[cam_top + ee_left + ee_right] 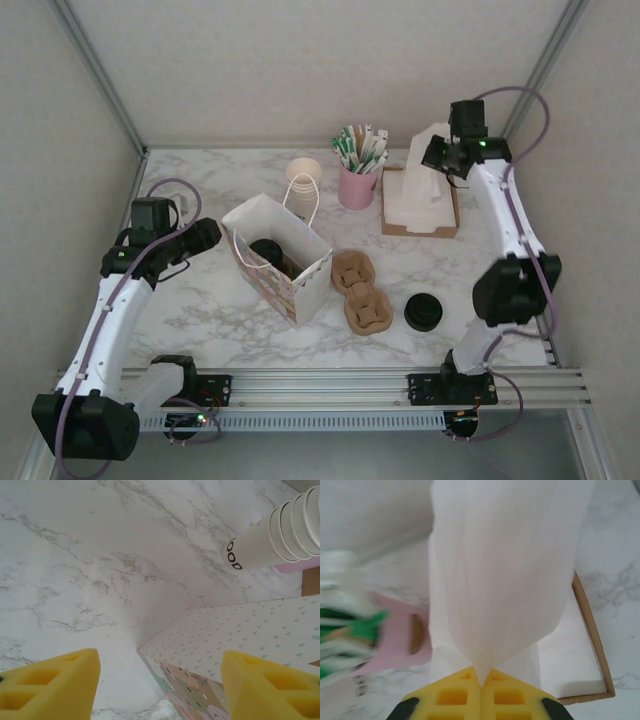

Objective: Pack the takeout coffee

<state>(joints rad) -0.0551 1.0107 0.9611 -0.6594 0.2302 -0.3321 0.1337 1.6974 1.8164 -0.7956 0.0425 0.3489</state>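
A patterned paper bag (283, 258) stands open mid-table with a dark-lidded cup (266, 250) inside; its side fills the lower right of the left wrist view (240, 635). My left gripper (205, 236) hovers just left of the bag, its yellow fingers (55, 685) wide apart and empty. My right gripper (440, 152) is over the napkin tray (386, 226) at the back right, shut on a white napkin (505, 565) that hangs from its pinched fingertips (481, 677). A black lid (423, 312) and a brown cup carrier (359, 291) lie right of the bag.
A stack of white paper cups (303, 177) (280, 535) stands behind the bag. A pink holder (356, 186) (395, 642) with green-and-white sachets sits next to the napkin tray (592, 630). Walls enclose the table on three sides.
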